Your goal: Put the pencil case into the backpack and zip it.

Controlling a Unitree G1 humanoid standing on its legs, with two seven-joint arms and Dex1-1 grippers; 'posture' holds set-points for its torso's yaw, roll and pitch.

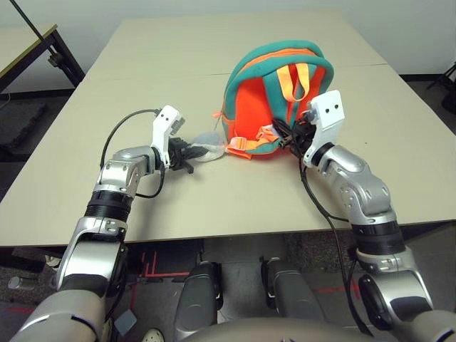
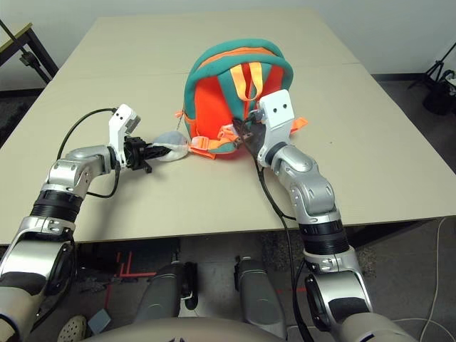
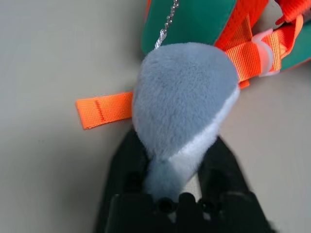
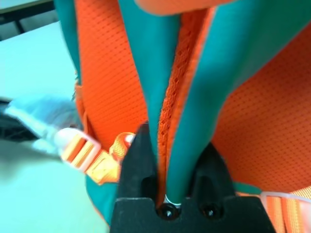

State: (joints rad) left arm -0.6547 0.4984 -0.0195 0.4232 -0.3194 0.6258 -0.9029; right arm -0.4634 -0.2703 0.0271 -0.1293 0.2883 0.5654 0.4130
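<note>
One backpack [image 1: 274,100] stands near the middle of the bench [image 1: 178,64]. One grey-white plush ball [image 3: 182,107] lies beside it, towards the bench's left edge, hung on one bead chain [image 3: 165,24]. Two pincers show: the left pincer [image 1: 187,152] at the ball and the right pincer [image 1: 288,135] at the backpack. One orange loop handle hangs at the top of the backpack's face. One loose strap end [image 3: 102,109] lies flat on the bench.

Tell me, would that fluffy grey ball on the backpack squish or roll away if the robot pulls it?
Probably squish: the fluffy ball looks soft and already bulges between the left gripper's fingers. It likely won't roll away, since a small chain ties it to the backpack. Its fur may slip a little.
</note>
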